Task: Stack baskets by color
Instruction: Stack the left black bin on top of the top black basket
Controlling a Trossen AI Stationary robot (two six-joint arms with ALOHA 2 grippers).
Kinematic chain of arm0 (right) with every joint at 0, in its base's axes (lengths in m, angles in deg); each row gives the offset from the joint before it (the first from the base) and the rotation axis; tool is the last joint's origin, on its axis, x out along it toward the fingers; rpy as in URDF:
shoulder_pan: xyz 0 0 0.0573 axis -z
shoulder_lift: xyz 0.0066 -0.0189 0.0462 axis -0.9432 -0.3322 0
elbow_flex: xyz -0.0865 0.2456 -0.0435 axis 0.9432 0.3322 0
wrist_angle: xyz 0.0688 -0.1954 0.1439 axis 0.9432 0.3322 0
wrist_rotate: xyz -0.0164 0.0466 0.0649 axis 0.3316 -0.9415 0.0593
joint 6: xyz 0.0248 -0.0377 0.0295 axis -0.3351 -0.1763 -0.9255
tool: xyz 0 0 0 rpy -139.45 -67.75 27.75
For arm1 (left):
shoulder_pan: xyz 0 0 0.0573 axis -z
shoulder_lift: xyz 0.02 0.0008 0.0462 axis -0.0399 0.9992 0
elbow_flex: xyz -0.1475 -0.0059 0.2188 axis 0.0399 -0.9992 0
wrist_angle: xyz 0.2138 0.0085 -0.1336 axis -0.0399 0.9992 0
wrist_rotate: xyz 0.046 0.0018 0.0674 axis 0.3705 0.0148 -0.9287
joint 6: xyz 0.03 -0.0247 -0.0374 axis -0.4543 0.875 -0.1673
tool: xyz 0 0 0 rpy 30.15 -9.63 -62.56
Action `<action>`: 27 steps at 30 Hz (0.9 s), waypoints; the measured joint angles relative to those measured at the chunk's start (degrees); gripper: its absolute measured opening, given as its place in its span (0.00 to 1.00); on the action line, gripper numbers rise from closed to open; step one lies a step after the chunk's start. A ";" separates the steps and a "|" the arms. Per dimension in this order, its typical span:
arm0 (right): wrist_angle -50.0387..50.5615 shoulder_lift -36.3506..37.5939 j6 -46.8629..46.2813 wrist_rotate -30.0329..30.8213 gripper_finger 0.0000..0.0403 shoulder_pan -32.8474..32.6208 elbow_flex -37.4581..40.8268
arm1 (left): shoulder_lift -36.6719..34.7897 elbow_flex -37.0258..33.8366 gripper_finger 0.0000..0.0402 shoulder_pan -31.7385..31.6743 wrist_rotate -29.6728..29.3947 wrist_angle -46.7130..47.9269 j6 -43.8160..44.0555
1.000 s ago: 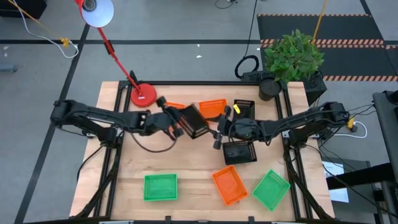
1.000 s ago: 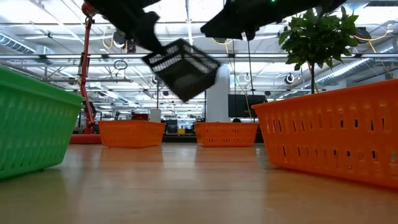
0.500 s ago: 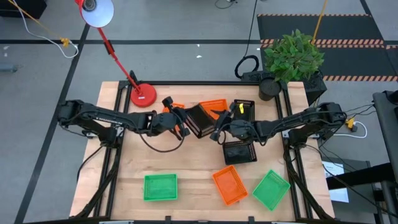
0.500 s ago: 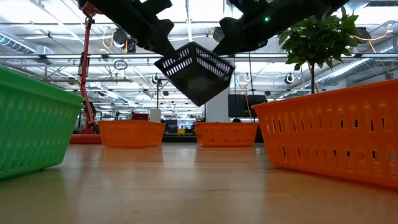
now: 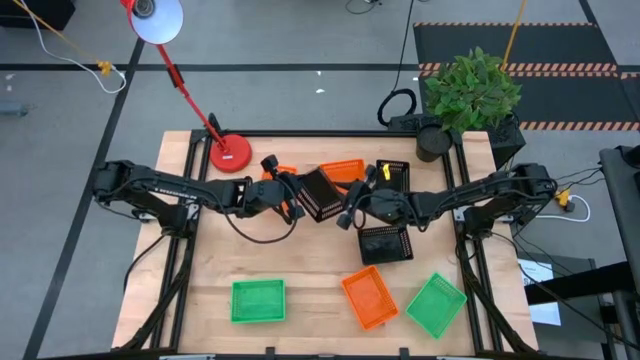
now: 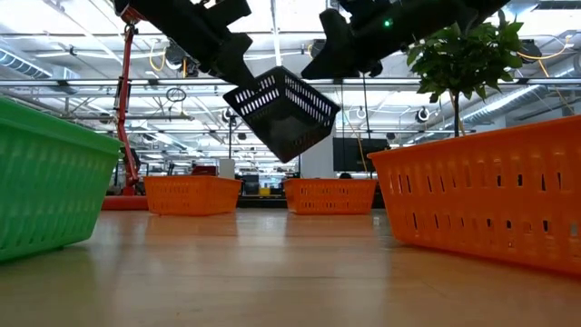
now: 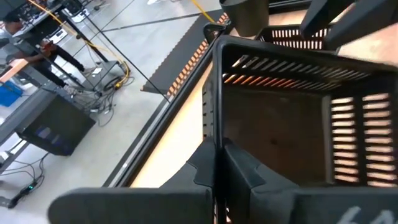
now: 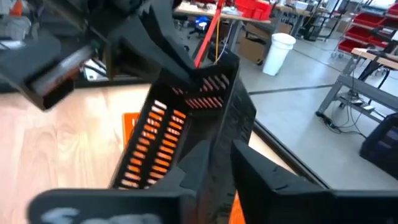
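The left (image 5: pixel 292 203) gripper, not yet the right (image 5: pixel 347 213), clamps one empty black basket (image 5: pixel 320 193) aloft; visible baskets: three orange, two green, perhaps three black.

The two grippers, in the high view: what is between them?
In the high view, a black basket hangs tilted above the table between the left gripper and the right gripper. Only the left gripper is closed on one of its walls.
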 joint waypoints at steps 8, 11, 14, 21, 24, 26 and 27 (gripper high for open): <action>0.89 -1.56 -0.51 0.16 0.37 0.23 0.00 | 0.00 0.00 0.02 0.00 0.07 -0.25 0.45; 0.88 -2.21 -1.40 0.45 0.37 0.76 0.00 | 0.00 0.00 0.05 0.00 0.15 -1.20 0.48; 1.71 -2.38 -2.10 1.41 0.32 1.19 0.02 | 0.00 0.00 0.05 0.02 1.59 -1.59 0.66; 3.03 -2.28 -5.09 1.46 0.08 1.60 0.00 | -0.02 0.00 0.04 0.02 2.28 -1.95 1.28; 3.13 -2.32 -5.50 0.86 0.02 1.72 0.02 | -0.04 0.00 0.15 0.11 3.67 -3.08 1.54; 3.05 -2.24 -5.51 0.69 0.03 1.74 0.02 | -0.04 0.00 0.24 0.11 5.46 -3.93 2.23; 3.05 -2.02 -5.53 0.33 0.04 1.93 0.04 | -0.04 0.00 0.28 0.22 6.11 -4.52 2.43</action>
